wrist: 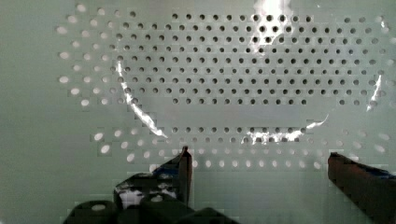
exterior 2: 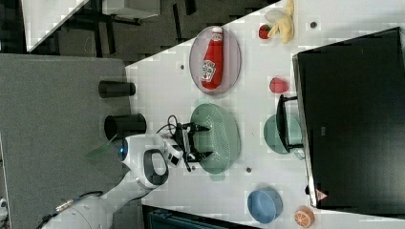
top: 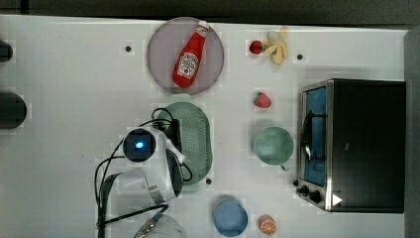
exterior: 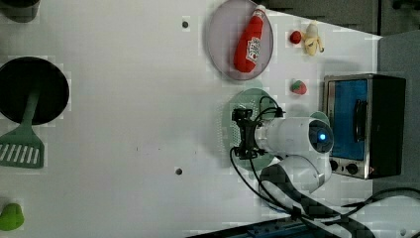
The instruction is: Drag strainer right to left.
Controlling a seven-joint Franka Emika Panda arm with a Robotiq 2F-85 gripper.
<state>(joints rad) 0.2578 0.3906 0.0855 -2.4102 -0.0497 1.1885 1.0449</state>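
Observation:
The strainer is a pale mint-green oval colander lying near the middle of the white table, just below the plate in the top view. My gripper is open and reaches over the strainer's rim on the right view's left side, its black fingertips spread inside the bowl. The wrist view looks straight at the strainer's holed bottom, with the gripper holding nothing between its fingers. In the left view the gripper sits over the strainer, and the white arm covers its right half.
A greyish plate holds a ketchup bottle. A green cup, toaster oven, blue bowl, orange half, strawberries and banana lie on the top view's right. A black pan and green spatula lie far on the left view's left.

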